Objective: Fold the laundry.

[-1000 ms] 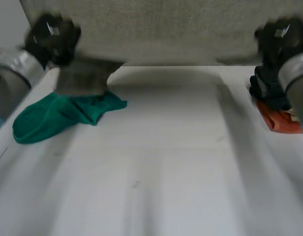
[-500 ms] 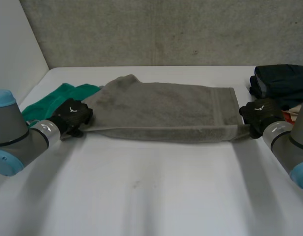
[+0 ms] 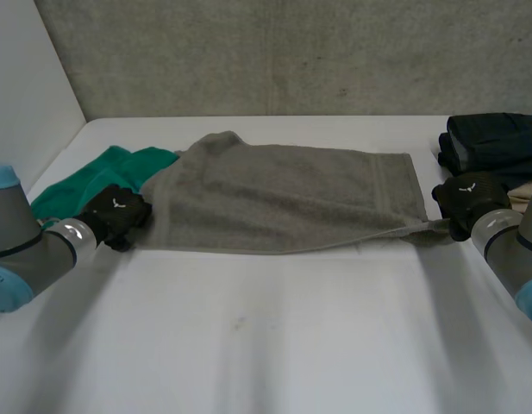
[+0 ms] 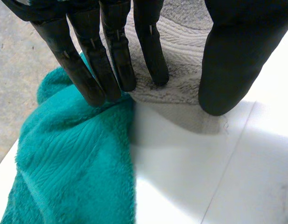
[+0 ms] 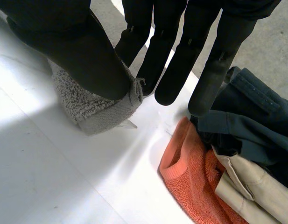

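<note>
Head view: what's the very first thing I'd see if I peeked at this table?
A big grey towel lies spread across the middle of the white table. The right robot hand pinches one corner of it, while the left robot hand rests straight fingers on the opposite end. A bright green cloth lies right beside the left robot hand.

We find no text, label, brand name or number that we can read on anything here. The back of the left hand (image 3: pixel 119 210) and the back of the right hand (image 3: pixel 468 197) each carry a small white mark, but it is too small for us to tell whether it is a logo or a letter.
</note>
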{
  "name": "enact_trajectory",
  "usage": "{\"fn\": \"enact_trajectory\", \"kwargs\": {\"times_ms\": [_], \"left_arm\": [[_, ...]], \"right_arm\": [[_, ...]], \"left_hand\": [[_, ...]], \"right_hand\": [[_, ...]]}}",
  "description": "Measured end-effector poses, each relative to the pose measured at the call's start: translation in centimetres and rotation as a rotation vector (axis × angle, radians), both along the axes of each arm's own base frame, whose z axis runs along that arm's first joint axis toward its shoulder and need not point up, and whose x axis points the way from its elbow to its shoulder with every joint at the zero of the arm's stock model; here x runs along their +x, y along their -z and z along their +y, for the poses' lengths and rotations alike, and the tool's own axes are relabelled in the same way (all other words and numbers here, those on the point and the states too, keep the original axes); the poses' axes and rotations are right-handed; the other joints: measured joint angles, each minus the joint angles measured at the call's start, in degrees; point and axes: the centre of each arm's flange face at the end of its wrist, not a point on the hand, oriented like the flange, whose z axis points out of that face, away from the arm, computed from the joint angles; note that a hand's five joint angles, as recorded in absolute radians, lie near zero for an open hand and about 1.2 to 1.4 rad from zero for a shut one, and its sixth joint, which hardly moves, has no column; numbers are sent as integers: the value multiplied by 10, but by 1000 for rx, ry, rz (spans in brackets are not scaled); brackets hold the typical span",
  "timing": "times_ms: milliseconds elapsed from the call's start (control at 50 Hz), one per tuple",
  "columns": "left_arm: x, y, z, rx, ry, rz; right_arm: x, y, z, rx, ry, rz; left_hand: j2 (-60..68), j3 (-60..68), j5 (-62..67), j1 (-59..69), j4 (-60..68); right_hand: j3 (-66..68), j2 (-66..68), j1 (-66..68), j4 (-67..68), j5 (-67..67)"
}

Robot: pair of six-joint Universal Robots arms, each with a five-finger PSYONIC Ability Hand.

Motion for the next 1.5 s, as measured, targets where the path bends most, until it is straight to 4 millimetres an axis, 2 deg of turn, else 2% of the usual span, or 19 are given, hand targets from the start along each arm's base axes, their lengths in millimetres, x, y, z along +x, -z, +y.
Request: {"fn": "enact_trajectory", "kwargs": {"times_ms": [80,140,380,480,600,780,900,980,1020,1140,1160,1180,1200,1220,1240,1280,1360,1420,1500], "left_arm": [[-5,-1,2,5,12,3],[-7,-2,4,9,17,3],[-7,3,0,31,11,-30],[-10,2,-6,11,17,-45],[-15,-2,-14,-25,17,-55],[-27,-8,-25,-74,9,-70],[-31,-14,-22,-74,15,-69],[-29,-30,-6,-40,27,-63],[-26,-44,13,-1,35,-61],[-10,-73,87,226,40,-101],[-10,-73,87,226,40,-101],[-5,-79,116,328,59,-134],[-3,-81,127,366,70,-148],[-3,-81,127,366,70,-148],[2,-85,146,433,101,-179],[5,-88,155,462,125,-198],[4,-95,155,431,168,-219],[-3,-97,141,360,169,-199],[-21,-98,108,238,138,-123]], "right_arm": [[-1,-1,0,-1,3,0],[-2,-1,0,0,5,0],[-1,0,1,7,2,1],[1,1,2,11,-3,3],[1,1,3,12,-5,6],[1,2,4,14,-5,7],[1,1,5,18,-8,9],[-1,-7,10,35,-18,27],[-4,-16,16,60,-35,60],[-25,-40,52,265,-150,261],[-25,-40,52,265,-150,261],[-34,-47,69,370,-213,343],[-35,-48,72,388,-225,357],[-35,-48,72,388,-225,357],[-42,-55,85,471,-295,427],[-45,-57,88,491,-318,451],[-47,-54,80,469,-316,468],[-44,-46,66,418,-285,446],[-35,-32,46,336,-228,393]], "left_hand": [[-1,-1,1,-2,0],[-63,-66,-70,-75,-67],[-68,-73,-77,-77,-74],[13,12,10,20,15],[50,49,44,49,49],[254,250,249,242,257],[276,270,259,242,277],[276,270,259,242,277],[276,270,259,242,277],[276,270,259,242,277],[276,270,259,242,277],[276,270,259,242,277],[276,271,259,242,277],[276,271,259,242,277],[276,271,259,242,277],[276,271,259,242,277],[276,271,259,242,277],[276,271,259,242,277],[276,271,259,242,277]], "right_hand": [[0,0,0,0,0],[0,0,0,0,0],[0,0,0,0,0],[0,0,0,0,0],[0,0,0,0,0],[0,0,0,0,0],[0,0,0,0,0],[0,0,0,0,0],[0,0,0,0,0],[0,0,0,0,0],[0,0,0,0,0],[0,0,0,0,0],[0,0,0,0,0],[0,0,0,0,0],[0,0,0,0,0],[0,0,0,0,0],[0,0,0,0,0],[0,0,0,0,0],[0,0,0,0,0]]}}
